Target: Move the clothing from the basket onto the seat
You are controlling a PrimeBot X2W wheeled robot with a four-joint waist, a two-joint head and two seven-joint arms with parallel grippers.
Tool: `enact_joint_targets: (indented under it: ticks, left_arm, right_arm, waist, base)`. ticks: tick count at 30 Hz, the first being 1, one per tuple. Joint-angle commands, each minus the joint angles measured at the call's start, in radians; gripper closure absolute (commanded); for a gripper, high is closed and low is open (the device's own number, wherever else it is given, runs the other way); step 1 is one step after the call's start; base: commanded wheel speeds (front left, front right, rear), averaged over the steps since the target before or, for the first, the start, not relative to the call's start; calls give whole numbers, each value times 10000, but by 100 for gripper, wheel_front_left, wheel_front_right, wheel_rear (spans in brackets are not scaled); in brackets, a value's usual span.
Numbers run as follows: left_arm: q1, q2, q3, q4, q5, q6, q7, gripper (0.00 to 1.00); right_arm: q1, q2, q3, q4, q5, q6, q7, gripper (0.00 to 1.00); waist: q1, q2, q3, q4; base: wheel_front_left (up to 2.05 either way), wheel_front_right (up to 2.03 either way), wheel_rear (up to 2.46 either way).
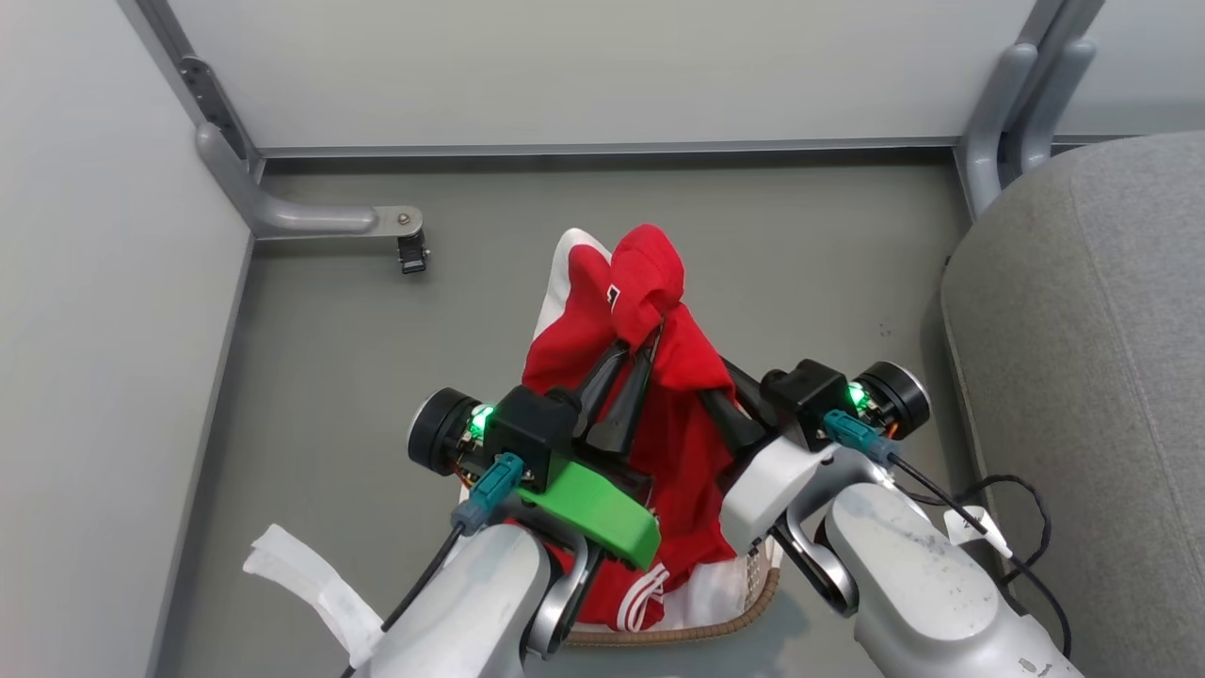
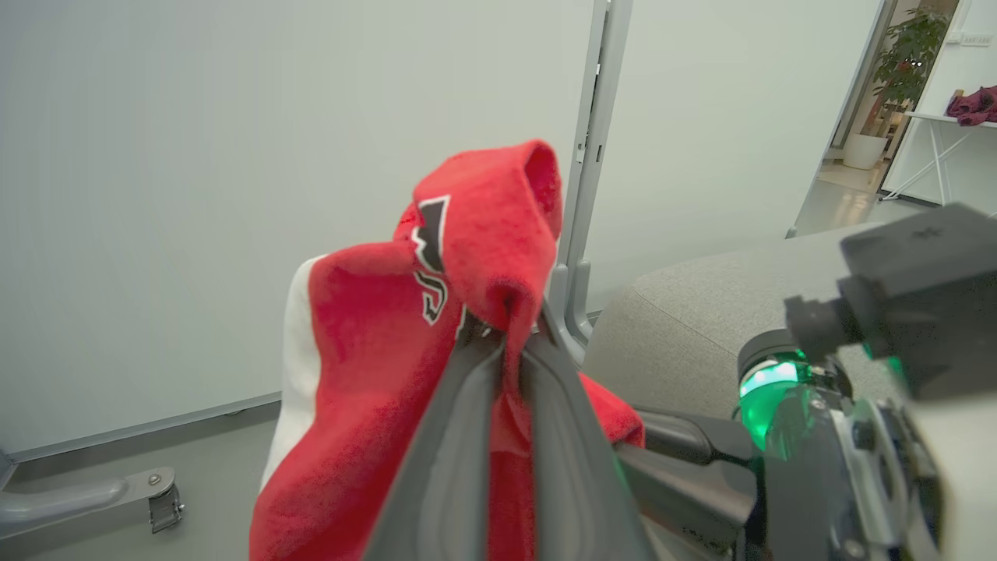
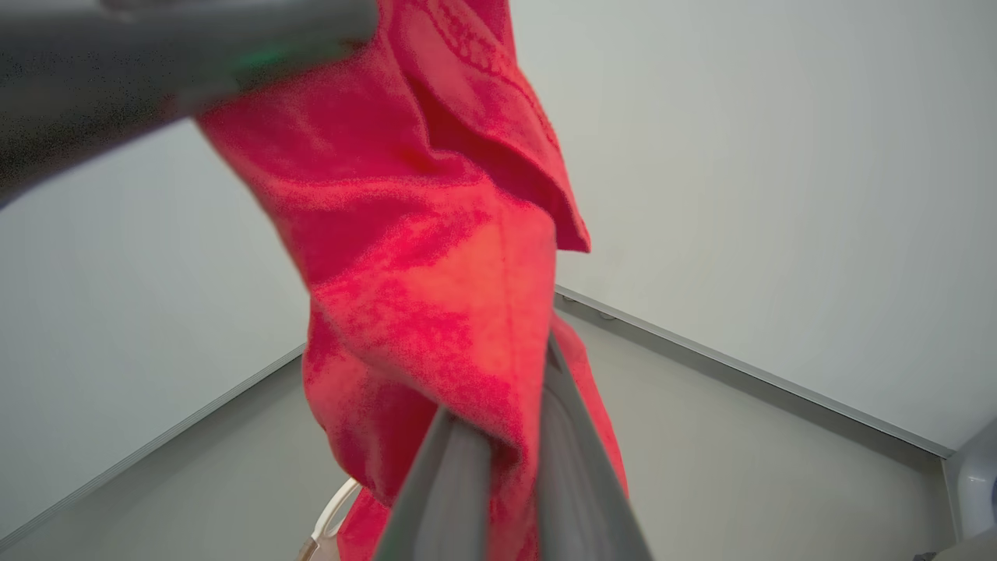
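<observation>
Setting: indoor office-type test bay. Evidence: pale partition panels at the back and left, carried on grey metal posts, one with a floor brace; smooth grey floor; grey upholstered seat at the right. Beyond the panels, in the left wrist view, a potted plant and a white table bearing a dark red cloth — open office space.

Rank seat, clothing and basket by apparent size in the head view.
1. seat, though cut off by the frame edge.
2. clothing, lifted nearer the camera.
3. basket, mostly hidden, so rank is unsure.
</observation>
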Motion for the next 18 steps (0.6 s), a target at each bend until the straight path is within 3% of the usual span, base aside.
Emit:
enact_joint_targets:
  ticks: [1, 2, 18]
  left_arm:
    - [-119, 32, 24, 128, 182, -87, -6, 50]
    - [-107, 30, 63, 226, 298, -154, -6, 0]
    - [447, 35, 1197, 1048, 1647, -1242, -6, 0]
  right_arm:
    - [244, -45, -126, -133, 83, -10, -48, 100]
    - [289, -43, -231, -249, 37, -10, -48, 100]
    - [987, -39, -1420, -1781, 46, -10, -48, 100]
  waist:
    - [1, 0, 1, -337]
    - [1, 0, 12, -491]
    - [1, 0, 407, -3579]
  base:
    - [0, 0, 0]
    - [0, 0, 0]
    - [0, 0, 0]
